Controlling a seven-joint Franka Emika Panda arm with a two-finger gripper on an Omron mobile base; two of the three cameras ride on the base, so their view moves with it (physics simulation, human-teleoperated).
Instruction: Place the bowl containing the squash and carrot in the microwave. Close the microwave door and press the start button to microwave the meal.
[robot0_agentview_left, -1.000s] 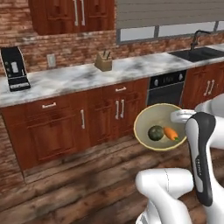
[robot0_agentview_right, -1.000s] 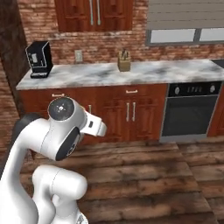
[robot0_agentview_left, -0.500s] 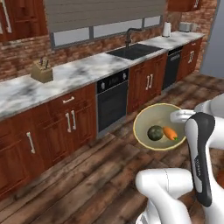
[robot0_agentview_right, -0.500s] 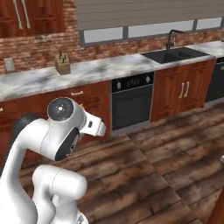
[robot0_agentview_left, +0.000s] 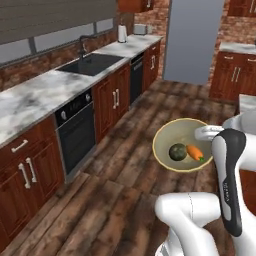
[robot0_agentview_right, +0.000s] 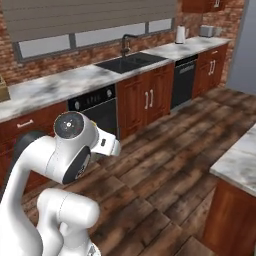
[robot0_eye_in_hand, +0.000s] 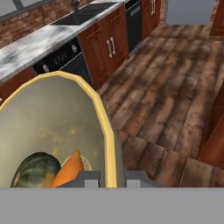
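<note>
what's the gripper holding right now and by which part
The gripper holds the bowl by its rim, one finger on each side of the wall; squash and carrot lie inside.

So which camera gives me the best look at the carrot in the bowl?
The left base view: the whole carrot lies beside the squash in the bowl. The hand view catches just its orange tip.

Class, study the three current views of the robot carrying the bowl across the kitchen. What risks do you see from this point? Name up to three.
1. The gripper pinches the bowl by one spot on its rim, so the bowl might tilt or slip.
2. The squash and carrot lie loose inside and could roll out.
3. The island counter stands close on the right; a wide swing may clip it.
</note>
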